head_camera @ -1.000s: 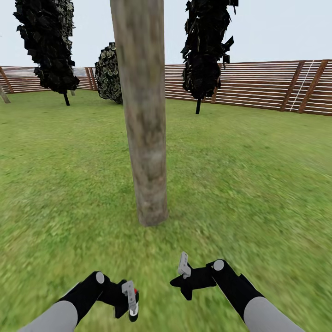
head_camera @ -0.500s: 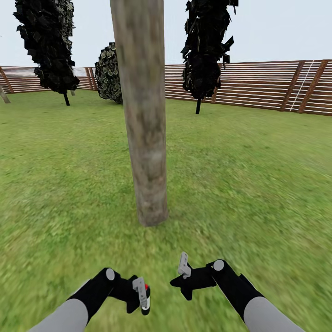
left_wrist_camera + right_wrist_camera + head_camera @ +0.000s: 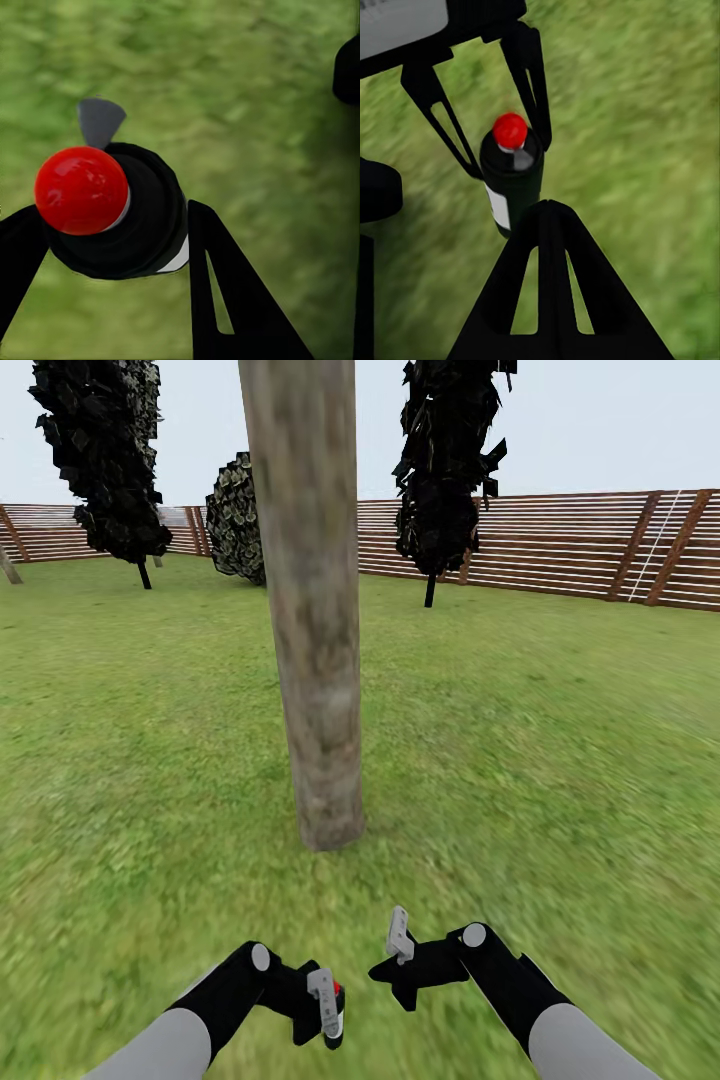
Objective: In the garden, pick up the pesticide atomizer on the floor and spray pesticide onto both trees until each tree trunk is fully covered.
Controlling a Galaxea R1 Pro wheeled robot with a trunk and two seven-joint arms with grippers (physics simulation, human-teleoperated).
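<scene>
Left hand grips the pesticide atomizer over the floor, before the tree trunk; right hand state unclear.

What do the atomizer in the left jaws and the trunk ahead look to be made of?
Pesticide atomizer: likely plastic; smooth black body, white label band, glossy red cap with a highlight. Tree trunk: bark, matte, mottled grey-tan, no sheen. Both are simulator renders, so this is only how they look.
</scene>
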